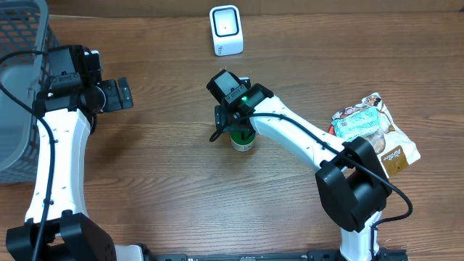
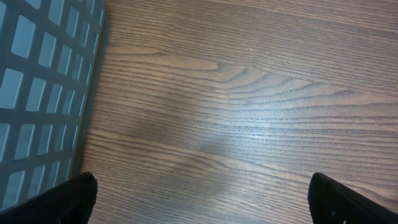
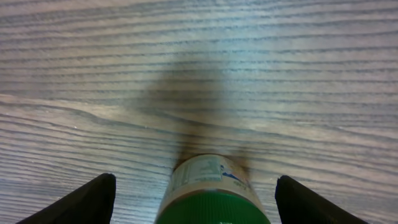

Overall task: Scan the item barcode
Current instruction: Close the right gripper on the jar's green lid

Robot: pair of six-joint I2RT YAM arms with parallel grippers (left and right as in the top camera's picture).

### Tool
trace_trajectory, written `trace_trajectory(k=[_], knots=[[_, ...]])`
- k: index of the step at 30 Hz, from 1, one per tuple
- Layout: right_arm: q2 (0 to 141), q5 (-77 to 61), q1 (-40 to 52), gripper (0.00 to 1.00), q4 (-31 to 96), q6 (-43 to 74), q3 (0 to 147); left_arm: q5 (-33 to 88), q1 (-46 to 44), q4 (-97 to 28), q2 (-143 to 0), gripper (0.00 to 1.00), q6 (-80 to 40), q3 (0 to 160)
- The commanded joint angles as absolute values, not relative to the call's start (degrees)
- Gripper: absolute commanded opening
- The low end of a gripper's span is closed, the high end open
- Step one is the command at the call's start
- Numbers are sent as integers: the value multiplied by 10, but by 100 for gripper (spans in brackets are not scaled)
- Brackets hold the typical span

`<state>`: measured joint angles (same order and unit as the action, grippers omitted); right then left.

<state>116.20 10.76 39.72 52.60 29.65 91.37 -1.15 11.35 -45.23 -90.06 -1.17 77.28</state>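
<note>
Midway across the counter (image 1: 167,181), right claw (image 1: 238,133) astride a green-capped bottle (image 1: 243,141).
Jaws released, wide to either side of the cap and clear of it (bottle standing, pale label just under the cap). Left claw (image 1: 119,94) likewise released, above bare wood beside the grey basket (image 1: 18,87); white scanner (image 1: 225,30) well apart toward the far edge.

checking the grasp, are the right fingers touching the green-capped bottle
No, bare wood shows between the bottle and both fingers of the right gripper.
</note>
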Motion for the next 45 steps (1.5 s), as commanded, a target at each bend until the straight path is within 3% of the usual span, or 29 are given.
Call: trace_trajectory(k=[1, 8, 11, 45], knots=[[1150, 116, 394, 84, 536, 296, 918, -13, 112, -452, -903, 100, -17, 777], [1150, 116, 394, 96, 554, 316, 914, -13, 112, -452, -903, 100, -17, 777], [1150, 113, 394, 96, 561, 317, 903, -13, 112, -452, -903, 100, -17, 777], [1150, 107, 394, 86, 505, 317, 843, -13, 112, -452, -903, 100, -17, 777]])
